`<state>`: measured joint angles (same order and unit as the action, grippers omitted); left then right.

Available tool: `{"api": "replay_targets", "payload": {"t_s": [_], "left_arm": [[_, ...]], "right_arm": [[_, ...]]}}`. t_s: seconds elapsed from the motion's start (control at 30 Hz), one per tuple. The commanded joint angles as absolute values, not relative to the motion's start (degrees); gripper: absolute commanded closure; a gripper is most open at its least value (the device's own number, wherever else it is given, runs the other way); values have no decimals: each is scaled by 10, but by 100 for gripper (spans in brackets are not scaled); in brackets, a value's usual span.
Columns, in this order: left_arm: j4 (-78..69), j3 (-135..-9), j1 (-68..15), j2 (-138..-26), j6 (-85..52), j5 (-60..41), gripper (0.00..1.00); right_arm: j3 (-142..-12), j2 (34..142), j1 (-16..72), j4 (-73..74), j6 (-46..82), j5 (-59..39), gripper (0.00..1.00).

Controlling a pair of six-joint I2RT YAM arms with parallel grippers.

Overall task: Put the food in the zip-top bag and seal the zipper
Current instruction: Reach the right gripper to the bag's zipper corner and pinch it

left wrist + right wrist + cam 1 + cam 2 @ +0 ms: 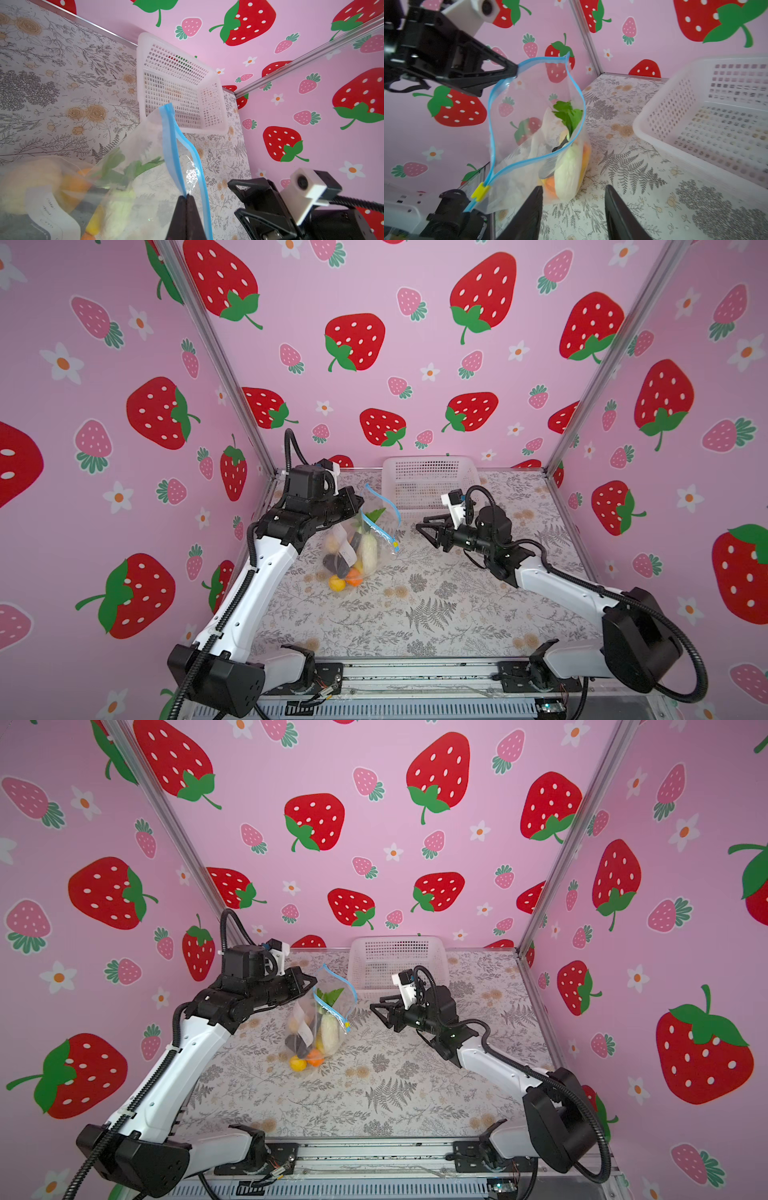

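The clear zip-top bag (376,531) (332,1006) stands on the floral table, hung by its mouth from my left gripper (360,502) (187,195), which is shut on one side of the blue zipper (491,124) (172,145). The mouth gapes open. The zipper's yellow slider (480,191) sits at its low end. The food lies inside the bag: a white radish with green leaves (368,549) (566,172), an orange piece (354,578), a yellow piece (336,584) and a dark one (334,564). My right gripper (424,533) (573,188) is open and empty, just right of the bag.
A white perforated basket (432,462) (395,941) (654,116) stands at the back of the table, behind my right gripper. Pink strawberry walls close in the back and both sides. The arm bases sit along the front edge.
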<state>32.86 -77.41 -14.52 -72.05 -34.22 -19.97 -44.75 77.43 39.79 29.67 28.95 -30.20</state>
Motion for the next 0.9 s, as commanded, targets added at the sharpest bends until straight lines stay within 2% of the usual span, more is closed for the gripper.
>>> {"api": "replay_targets", "payload": {"t_s": [0.0,0.13,0.33,0.67,0.87], "left_arm": [[317,-772,-148,-719,-345,-192,100],[314,-772,-149,-722,-348,-194,100],[315,-772,-151,-719,-348,-196,100],[318,-772,-151,-713,-346,-194,100],[318,-771,-151,-712,-347,-195,100]], "right_arm": [[-425,760,427,348,330,-334,44],[-416,741,470,372,320,-326,41],[-419,756,499,413,335,-326,43],[-428,775,514,402,337,-318,62],[-443,800,517,402,345,-327,70]]}}
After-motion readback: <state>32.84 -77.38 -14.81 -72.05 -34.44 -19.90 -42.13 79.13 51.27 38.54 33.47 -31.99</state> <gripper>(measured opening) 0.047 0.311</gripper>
